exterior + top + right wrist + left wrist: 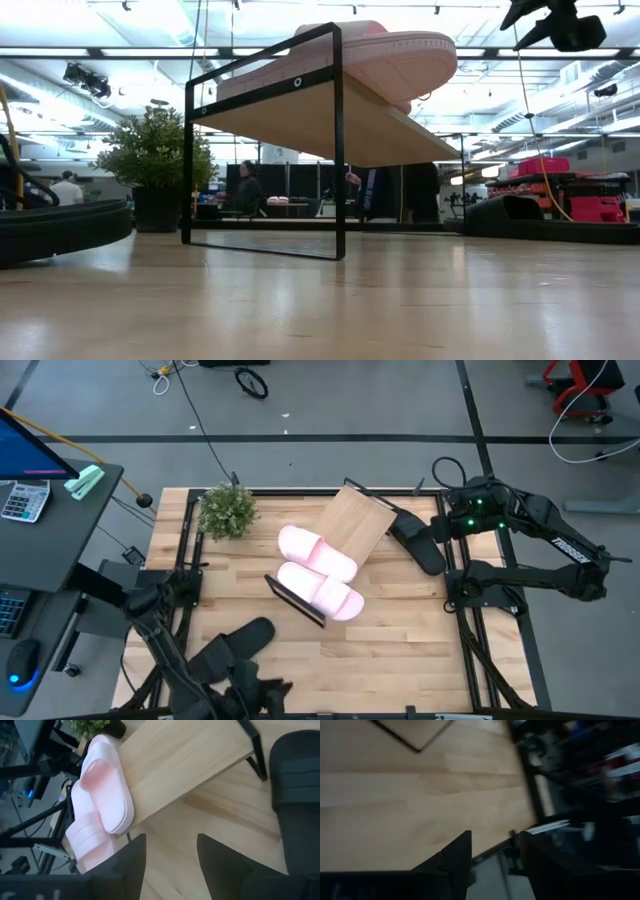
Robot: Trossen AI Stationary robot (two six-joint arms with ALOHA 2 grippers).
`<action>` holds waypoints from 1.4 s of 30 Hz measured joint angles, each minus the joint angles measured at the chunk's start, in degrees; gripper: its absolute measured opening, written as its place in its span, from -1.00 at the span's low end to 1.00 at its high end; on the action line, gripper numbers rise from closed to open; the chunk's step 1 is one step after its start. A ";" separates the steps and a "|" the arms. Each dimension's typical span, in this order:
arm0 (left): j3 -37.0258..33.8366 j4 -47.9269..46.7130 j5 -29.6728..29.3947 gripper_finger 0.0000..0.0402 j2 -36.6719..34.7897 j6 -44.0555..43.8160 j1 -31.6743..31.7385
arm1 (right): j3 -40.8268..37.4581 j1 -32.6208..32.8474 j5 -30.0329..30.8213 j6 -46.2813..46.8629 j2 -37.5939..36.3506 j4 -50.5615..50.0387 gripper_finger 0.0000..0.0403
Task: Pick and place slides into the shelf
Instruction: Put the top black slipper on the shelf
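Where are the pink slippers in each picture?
High view: the pink slippers lie side by side on the shelf, mid-table.
Low view: one pink sole shows on top of the shelf, upper middle.
Left wrist view: not in it.
Right wrist view: both lie on the shelf's end, at the left.
Shared landmark: the potted plant.
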 joint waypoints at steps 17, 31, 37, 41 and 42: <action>-0.02 5.55 -33.22 -0.68 4.92 1.23 -12.62 | 0.00 10.77 4.15 6.31 0.02 0.03 -0.10; 0.00 -2.69 -23.59 -0.89 -0.92 3.71 -8.94 | 0.02 13.21 7.00 7.74 0.79 0.04 -0.10; -0.01 -7.26 -19.83 -0.89 -2.33 2.17 -5.60 | 0.02 13.19 11.83 8.76 1.08 -0.61 -0.10; -0.02 -11.81 -19.75 -0.94 -4.05 2.14 -2.90 | 0.04 12.84 18.65 10.76 1.67 -6.60 -0.10; 0.00 -12.57 -19.73 -0.94 -4.46 2.21 -2.21 | 0.04 12.48 19.63 10.76 1.93 -8.33 -0.10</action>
